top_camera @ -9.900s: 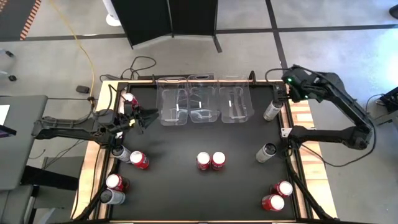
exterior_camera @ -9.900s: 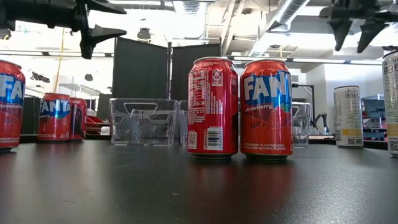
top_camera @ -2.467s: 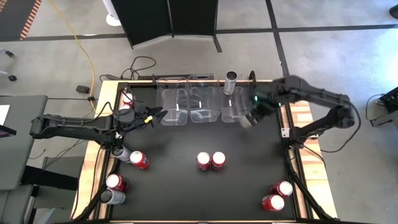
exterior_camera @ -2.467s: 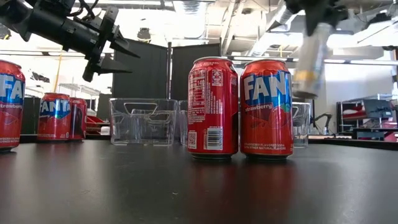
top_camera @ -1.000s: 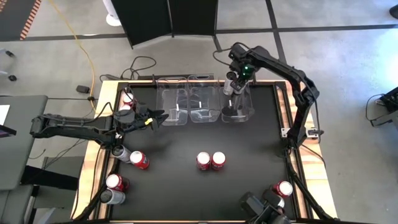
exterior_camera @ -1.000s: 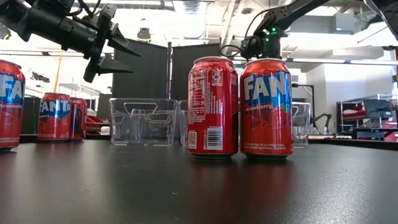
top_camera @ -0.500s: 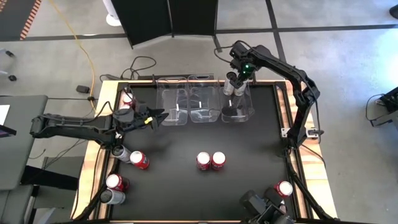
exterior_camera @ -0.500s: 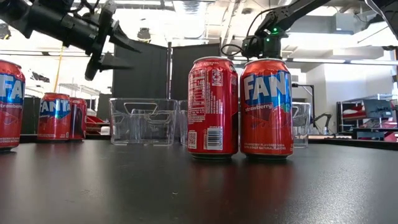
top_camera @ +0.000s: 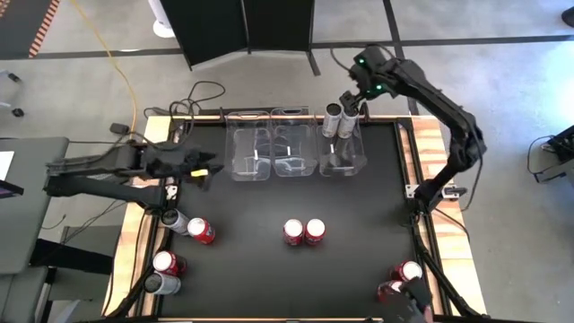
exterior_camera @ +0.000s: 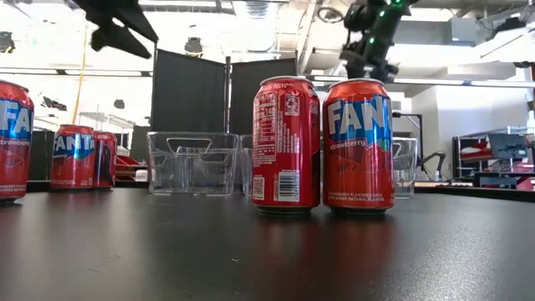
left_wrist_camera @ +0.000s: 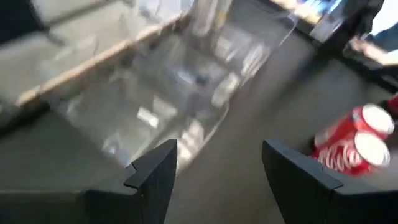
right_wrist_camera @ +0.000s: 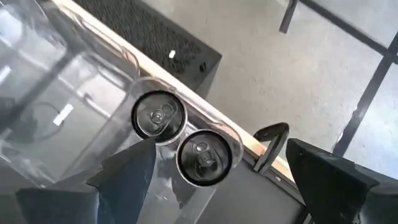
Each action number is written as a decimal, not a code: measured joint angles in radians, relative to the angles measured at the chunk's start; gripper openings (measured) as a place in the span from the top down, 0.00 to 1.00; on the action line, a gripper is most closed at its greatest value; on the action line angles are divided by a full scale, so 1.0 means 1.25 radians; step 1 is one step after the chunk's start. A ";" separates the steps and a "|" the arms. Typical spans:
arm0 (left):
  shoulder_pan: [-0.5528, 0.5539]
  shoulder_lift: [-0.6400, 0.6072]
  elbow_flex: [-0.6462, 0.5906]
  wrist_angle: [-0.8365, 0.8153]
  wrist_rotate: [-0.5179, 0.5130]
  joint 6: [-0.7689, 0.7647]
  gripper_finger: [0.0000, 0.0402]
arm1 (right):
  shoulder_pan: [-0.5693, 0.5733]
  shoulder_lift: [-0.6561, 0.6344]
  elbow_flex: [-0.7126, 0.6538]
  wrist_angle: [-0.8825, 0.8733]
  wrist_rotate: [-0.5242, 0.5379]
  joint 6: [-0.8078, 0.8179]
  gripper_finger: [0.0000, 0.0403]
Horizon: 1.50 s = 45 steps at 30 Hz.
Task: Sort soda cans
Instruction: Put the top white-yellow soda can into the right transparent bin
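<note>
Left wrist view: motion blur is smearing the clear bins (left_wrist_camera: 186, 81) and the two red cans (left_wrist_camera: 357, 140), but the white Coca-Cola script on the nearer can is still readable.
Leftmost Fanta can (exterior_camera: 15, 140): the low view's edge is cutting off its left part.
Right bin (exterior_camera: 405, 167): the front Fanta can (exterior_camera: 358, 146) is hiding most of it in the low view.
Red cans at the near right corner (top_camera: 404, 278): a dark object at the high view's bottom edge is partly covering them.
Left gripper (top_camera: 208, 170): its fingers are showing too small to separate in the high view.
</note>
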 joint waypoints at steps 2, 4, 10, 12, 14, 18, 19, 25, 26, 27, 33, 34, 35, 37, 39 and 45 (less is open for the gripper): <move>-0.009 0.010 0.042 -0.133 0.025 -0.077 0.43 | 0.009 -0.027 0.000 0.003 0.000 0.024 0.06; -0.020 0.029 0.078 -0.248 0.062 -0.133 0.45 | 0.023 -0.052 0.000 0.011 -0.001 0.061 0.06; -0.060 0.092 0.124 -0.519 0.154 -0.362 0.48 | 0.122 -0.097 0.000 0.076 -0.001 0.098 0.06; -0.066 0.111 0.123 -0.573 0.223 -0.422 0.48 | 0.154 -0.102 0.000 0.087 -0.001 0.099 0.06; -0.078 0.119 0.117 -0.558 0.288 -0.435 0.47 | 0.182 -0.103 0.000 0.095 -0.001 0.100 0.06; -0.105 0.148 0.122 -0.559 0.346 -0.493 0.43 | 0.214 -0.102 -0.003 0.099 -0.001 0.101 0.06; -0.113 0.156 0.122 -0.565 0.362 -0.504 0.42 | 0.220 -0.102 -0.009 0.104 -0.001 0.101 0.06; -0.155 0.187 0.119 -0.567 0.393 -0.571 0.33 | 0.229 -0.102 -0.042 0.103 -0.001 0.108 0.06; -0.159 0.192 0.119 -0.566 0.393 -0.577 0.31 | 0.229 -0.102 -0.046 0.103 -0.001 0.108 0.06; -0.163 0.198 0.119 -0.565 0.393 -0.583 0.29 | 0.229 -0.102 -0.049 0.103 -0.001 0.109 0.06; -0.168 0.231 0.119 -0.566 0.387 -0.520 0.23 | 0.239 -0.101 -0.076 0.127 -0.002 0.107 0.06; -0.168 0.239 0.119 -0.566 0.384 -0.476 0.23 | 0.240 -0.101 -0.079 0.131 -0.002 0.107 0.06; -0.168 0.249 0.119 -0.566 0.380 -0.416 0.23 | 0.243 -0.101 -0.083 0.140 -0.002 0.107 0.06; -0.169 0.268 0.119 -0.566 0.378 -0.283 0.23 | 0.248 -0.101 -0.090 0.149 -0.001 0.107 0.06; -0.176 0.285 0.119 -0.566 0.381 -0.180 0.23 | 0.250 -0.100 -0.091 0.155 -0.002 0.107 0.06; -0.183 0.305 0.119 -0.564 0.423 -0.062 0.23 | 0.272 -0.101 -0.091 0.141 -0.003 0.112 0.06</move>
